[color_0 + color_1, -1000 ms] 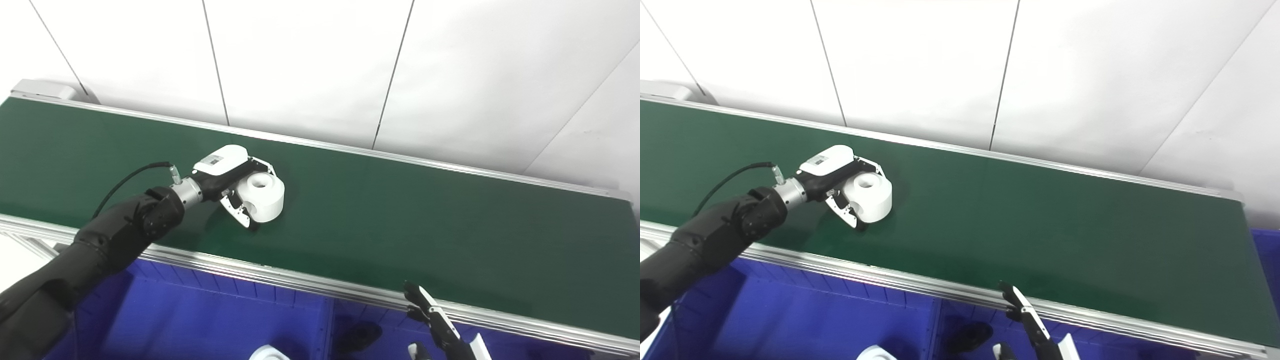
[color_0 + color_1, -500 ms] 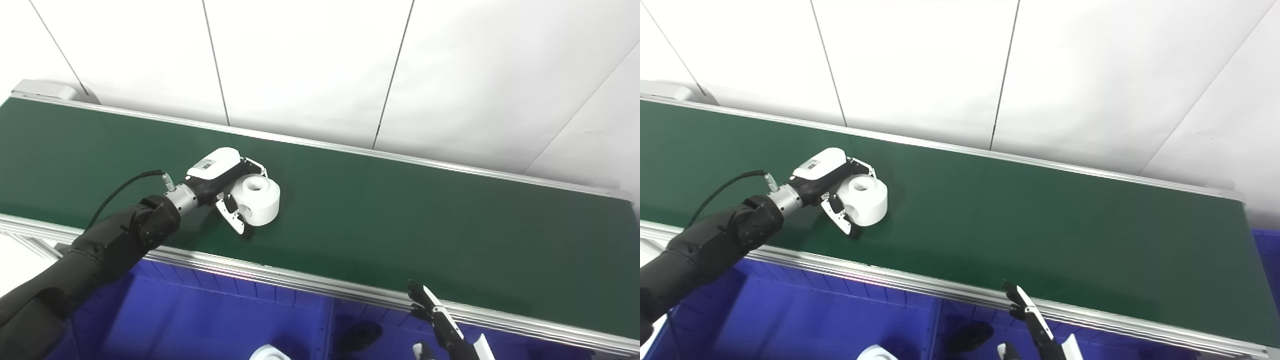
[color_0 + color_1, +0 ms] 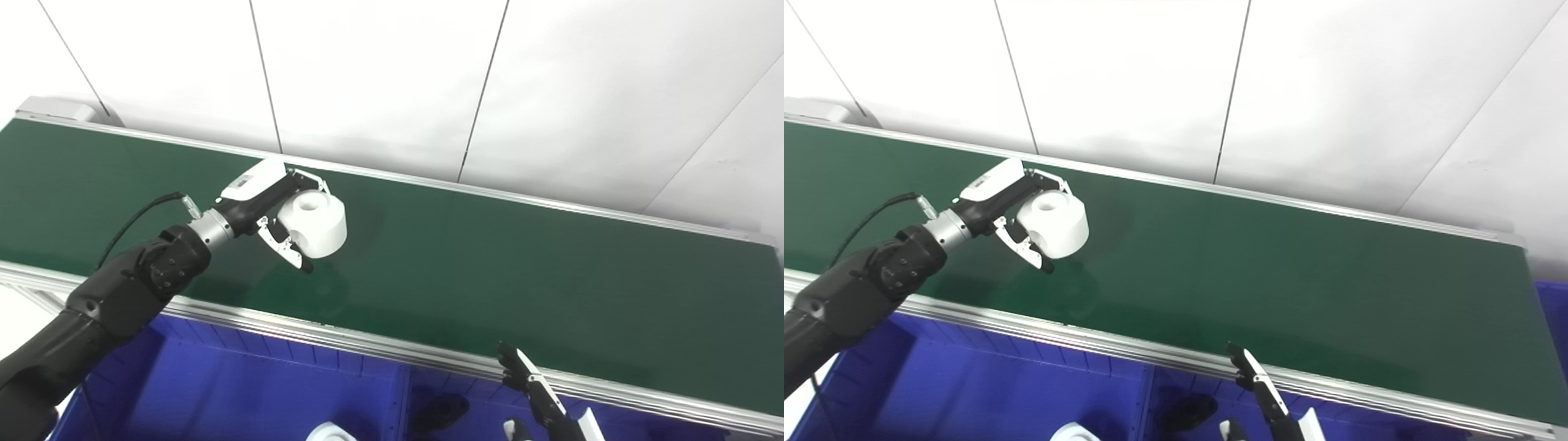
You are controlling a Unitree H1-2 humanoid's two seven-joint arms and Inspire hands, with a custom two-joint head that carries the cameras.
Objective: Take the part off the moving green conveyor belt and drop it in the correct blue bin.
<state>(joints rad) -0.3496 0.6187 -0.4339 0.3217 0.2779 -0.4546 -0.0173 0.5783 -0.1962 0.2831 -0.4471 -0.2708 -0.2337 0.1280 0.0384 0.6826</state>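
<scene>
A white cylindrical part (image 3: 315,223) with a hole in its top is held in my left hand (image 3: 275,208), lifted above the green conveyor belt (image 3: 490,263); it also shows in the right eye view (image 3: 1056,223). The fingers wrap its far side and the thumb its near side. A faint shadow lies on the belt below it. My right hand (image 3: 539,401) is low at the bottom edge, over the blue bins, fingers apart and holding nothing.
Blue bins (image 3: 245,392) sit below the belt's near aluminium rail (image 3: 367,343). A white part (image 3: 327,432) and a dark part (image 3: 441,410) lie in them. A white panelled wall stands behind the belt.
My left hand has lifted the white part up off the belt and tilted upward. The right hand has stayed in place.
</scene>
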